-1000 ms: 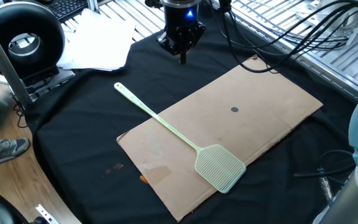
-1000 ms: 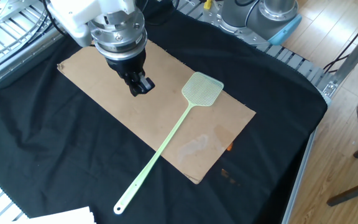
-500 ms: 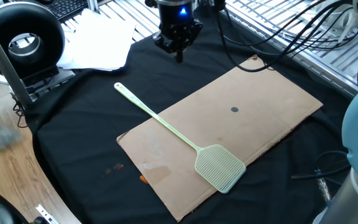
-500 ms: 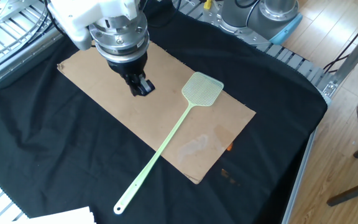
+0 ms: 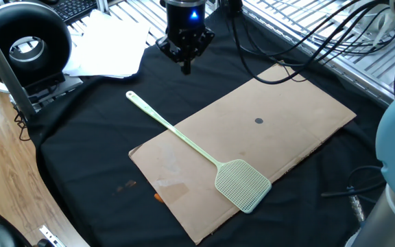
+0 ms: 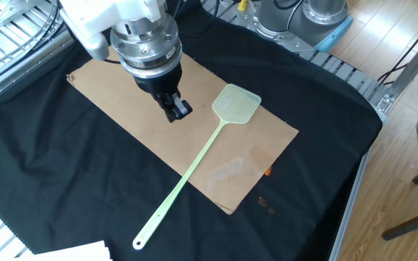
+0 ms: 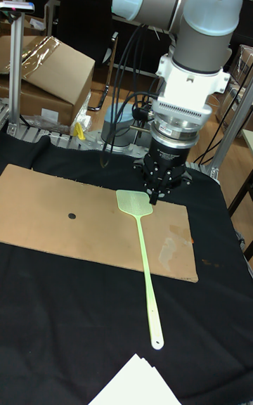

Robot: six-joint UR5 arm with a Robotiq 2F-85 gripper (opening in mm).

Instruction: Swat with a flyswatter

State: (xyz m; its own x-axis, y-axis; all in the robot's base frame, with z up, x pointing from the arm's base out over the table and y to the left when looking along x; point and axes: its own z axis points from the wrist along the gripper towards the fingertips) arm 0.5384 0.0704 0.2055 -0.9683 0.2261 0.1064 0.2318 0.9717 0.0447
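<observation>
The pale green flyswatter lies flat, its mesh head on a brown cardboard sheet and its long handle running off the sheet onto the black cloth. My gripper hangs above the cloth beyond the handle's end, fingers together and pointing down, holding nothing. In the other fixed view the gripper stands over the cardboard, left of the flyswatter head. In the tall view the gripper hovers just right of the head.
White papers and a round black device sit at the table's far left. Cables run across the back. A small dark dot marks the cardboard. A cardboard box stands behind the table.
The gripper has shifted sideways, left in one fixed view and closer to the flyswatter in the other. The flyswatter has not moved.
</observation>
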